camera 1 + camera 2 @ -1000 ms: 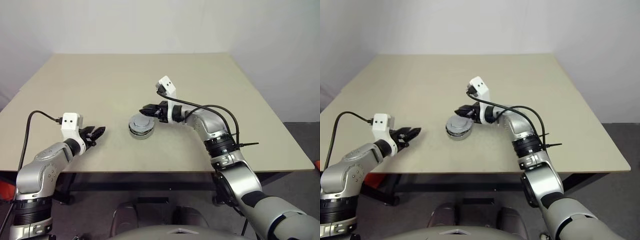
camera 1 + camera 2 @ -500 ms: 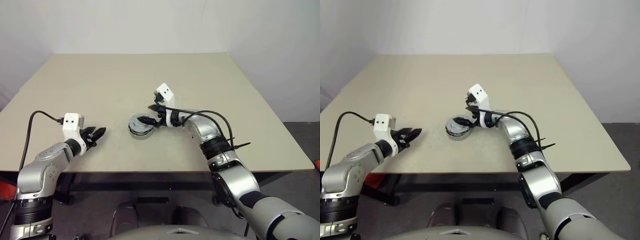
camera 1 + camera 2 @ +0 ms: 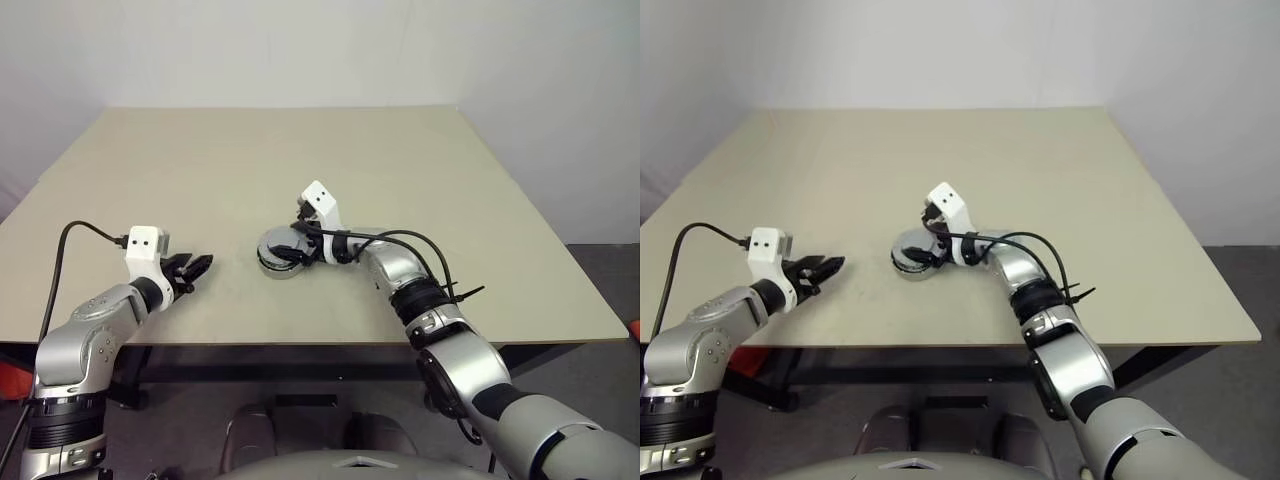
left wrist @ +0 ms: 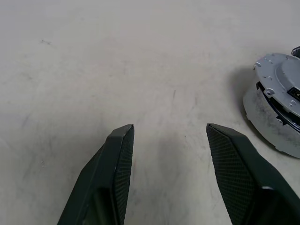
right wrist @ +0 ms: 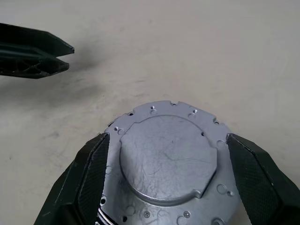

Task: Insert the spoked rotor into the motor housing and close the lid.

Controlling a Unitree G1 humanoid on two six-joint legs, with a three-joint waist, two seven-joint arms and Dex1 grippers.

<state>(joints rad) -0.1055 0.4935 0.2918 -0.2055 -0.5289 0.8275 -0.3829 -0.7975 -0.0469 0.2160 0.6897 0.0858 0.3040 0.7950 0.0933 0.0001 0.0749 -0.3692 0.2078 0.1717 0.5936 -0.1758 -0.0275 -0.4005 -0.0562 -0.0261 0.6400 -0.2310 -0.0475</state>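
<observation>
- Grey metal lid (image 5: 165, 159) sits on the motor housing (image 4: 272, 126) at centre frame of the head views, the right gripper (image 3: 290, 249) spread wide around it, fingers flanking the rim without gripping.
- Risk, by my reading: a dark gap under the lid (seen from the left wrist) suggests it is not seated; squeezing off-centre could tilt or jam it.
- Left gripper (image 3: 193, 266) hangs parted and empty at lower left, well apart.
- Beige table (image 3: 200, 160) around the housing offers no obstruction.

My left end effector (image 3: 197, 265) low at left, fingers parted, empty. My right end effector (image 5: 166, 154) reaches inward, elbow bent, fingers (image 5: 86, 173) spread wide.
</observation>
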